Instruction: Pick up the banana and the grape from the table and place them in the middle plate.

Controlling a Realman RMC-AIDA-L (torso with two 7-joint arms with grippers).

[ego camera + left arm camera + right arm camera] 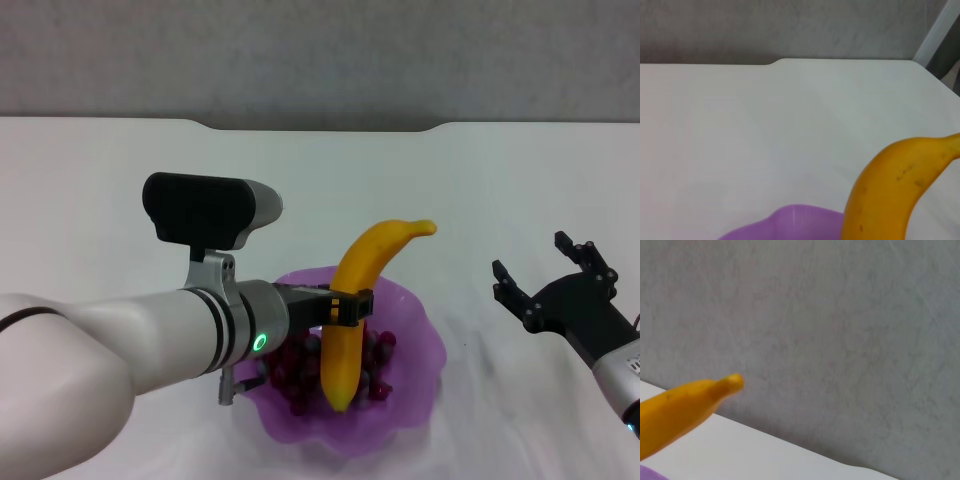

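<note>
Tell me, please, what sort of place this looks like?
Probably a lab test bench: a bare white table against a plain grey wall, with only a purple plate, grapes and a banana held by the left gripper.

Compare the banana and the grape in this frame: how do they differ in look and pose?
The banana is one smooth yellow curve, held in the left claw and standing steeply; the grape is a cluster of small dark red balls lying in the middle plate. The banana's lower end hangs above the grapes.
</note>
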